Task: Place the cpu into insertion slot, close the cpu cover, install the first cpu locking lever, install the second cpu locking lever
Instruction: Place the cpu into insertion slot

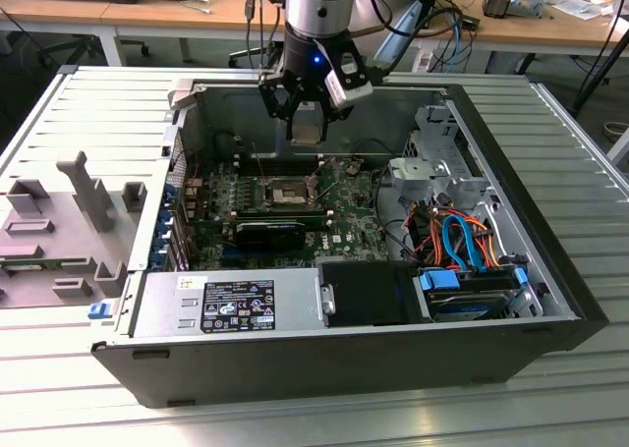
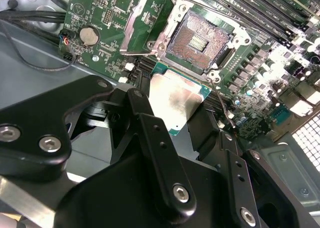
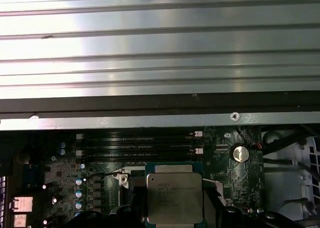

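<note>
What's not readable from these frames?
- The cpu underside: faces away from the camera in both wrist views.
- The insertion slot contacts in the exterior view: too small.
- The insertion slot in the first wrist view: mostly behind the cpu.

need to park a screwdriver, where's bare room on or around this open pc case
Bare ribbed table lies in front of the case and past it on the exterior view's right. On the exterior view's left, grey fixtures take the table. Inside is crowded: the gripper holds the cpu near the insertion slot, cables packed toward the exterior view's right.
</note>
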Controlling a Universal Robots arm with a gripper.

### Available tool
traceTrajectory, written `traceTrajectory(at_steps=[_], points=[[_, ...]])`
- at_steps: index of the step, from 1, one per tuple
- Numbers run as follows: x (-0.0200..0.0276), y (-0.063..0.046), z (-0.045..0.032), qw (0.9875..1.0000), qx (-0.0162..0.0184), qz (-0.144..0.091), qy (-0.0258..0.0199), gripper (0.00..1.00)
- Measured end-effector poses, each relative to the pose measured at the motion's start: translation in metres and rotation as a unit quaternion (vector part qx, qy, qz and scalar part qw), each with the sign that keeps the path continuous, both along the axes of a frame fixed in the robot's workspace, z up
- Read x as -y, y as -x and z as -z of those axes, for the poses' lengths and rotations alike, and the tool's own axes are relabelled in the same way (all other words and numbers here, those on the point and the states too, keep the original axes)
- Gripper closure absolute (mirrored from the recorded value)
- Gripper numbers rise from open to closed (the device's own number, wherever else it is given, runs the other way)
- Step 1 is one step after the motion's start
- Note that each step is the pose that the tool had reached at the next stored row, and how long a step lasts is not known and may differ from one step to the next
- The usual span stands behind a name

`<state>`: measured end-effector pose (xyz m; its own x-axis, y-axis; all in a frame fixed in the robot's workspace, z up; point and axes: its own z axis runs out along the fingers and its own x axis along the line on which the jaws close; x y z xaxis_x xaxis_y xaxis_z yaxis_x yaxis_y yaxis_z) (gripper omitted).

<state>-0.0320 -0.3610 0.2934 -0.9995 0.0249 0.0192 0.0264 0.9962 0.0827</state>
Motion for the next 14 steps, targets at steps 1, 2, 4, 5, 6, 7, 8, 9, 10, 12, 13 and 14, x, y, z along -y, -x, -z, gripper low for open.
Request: traceTrajectory(at_steps=[1,2,4,5,6,7,8,9,10,12,13,14], points=[[0.0001,0.0,0.0002,1.0,0.0,0.0,0.0,0.46],[0.0002,0.0,0.0005,1.0,0.0,0.0,0.0,0.46],[0.0003,0.0,0.0009,1.0,0.0,0.0,0.0,0.46],[0.0004,0.0,0.0011,1.0,0.0,0.0,0.0,0.46],[0.0005,0.0,0.0013,1.0,0.0,0.0,0.0,0.46],[0.0006,0.0,0.0017,1.0,0.0,0.0,0.0,0.46],[0.0007,0.0,0.0018,1.0,0.0,0.0,0.0,0.46],[0.0007,0.0,0.002,1.0,0.0,0.0,0.0,0.46],[0.0008,0.0,0.0022,1.0,0.0,0.0,0.0,0.46],[0.001,0.0,0.0027,1.0,0.0,0.0,0.0,0.46],[0.0011,0.0,0.0028,1.0,0.0,0.0,0.0,0.46],[0.0011,0.0,0.0029,1.0,0.0,0.0,0.0,0.46]])
